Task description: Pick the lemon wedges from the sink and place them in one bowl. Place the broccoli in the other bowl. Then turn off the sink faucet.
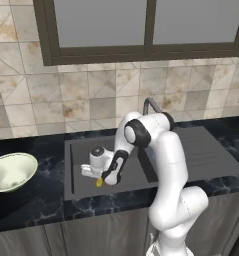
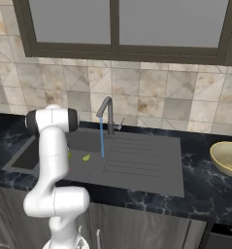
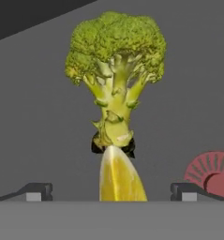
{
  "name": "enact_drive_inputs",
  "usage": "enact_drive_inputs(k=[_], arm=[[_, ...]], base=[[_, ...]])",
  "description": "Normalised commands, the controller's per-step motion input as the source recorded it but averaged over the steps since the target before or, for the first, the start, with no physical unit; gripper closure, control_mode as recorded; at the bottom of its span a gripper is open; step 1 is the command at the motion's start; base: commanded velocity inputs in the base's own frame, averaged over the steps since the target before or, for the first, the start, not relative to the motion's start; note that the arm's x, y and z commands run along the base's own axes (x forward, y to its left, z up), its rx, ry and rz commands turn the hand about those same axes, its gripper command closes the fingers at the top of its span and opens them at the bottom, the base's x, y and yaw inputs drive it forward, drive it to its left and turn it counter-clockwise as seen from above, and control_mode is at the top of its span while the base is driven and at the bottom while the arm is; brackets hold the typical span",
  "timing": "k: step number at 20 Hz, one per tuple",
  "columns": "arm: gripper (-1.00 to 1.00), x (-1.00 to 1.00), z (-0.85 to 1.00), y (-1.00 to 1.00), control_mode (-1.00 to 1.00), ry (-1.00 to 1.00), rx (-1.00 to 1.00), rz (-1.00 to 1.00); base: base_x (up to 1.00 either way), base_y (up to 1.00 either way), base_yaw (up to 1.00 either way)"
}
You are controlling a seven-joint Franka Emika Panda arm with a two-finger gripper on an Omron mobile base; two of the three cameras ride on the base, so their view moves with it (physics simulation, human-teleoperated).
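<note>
Your gripper (image 3: 111,194) hangs low inside the sink (image 1: 81,150), fingers spread wide and holding nothing. A lemon wedge (image 3: 120,178) lies on the sink floor between the fingertips, its tip touching the stem of the broccoli (image 3: 115,70) just beyond it. The red drain spot (image 3: 214,173) sits off to one side. The faucet (image 2: 107,114) runs blue water. You can read no writing anywhere.

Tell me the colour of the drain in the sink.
Red drain, on the dark grey sink floor; hand view.
</note>
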Motion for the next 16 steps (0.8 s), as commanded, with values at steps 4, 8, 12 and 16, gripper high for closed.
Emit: enact_drive_inputs(k=[4,8,12,16], arm=[[-1.00,0.27,-0.27,0.10,-1.00,0.01,0.00,-0.02],[1.00,0.17,-0.31,0.14,-1.00,0.10,0.00,-0.01],[1.00,0.01,-0.10,0.01,-1.00,0.07,0.00,0.00],[1.00,0.00,0.00,0.00,-1.00,0.00,0.00,0.00]], base=[[0.00,0.00,0.00],[0.00,0.00,0.00],[0.00,0.00,0.00],[0.00,0.00,0.00]])
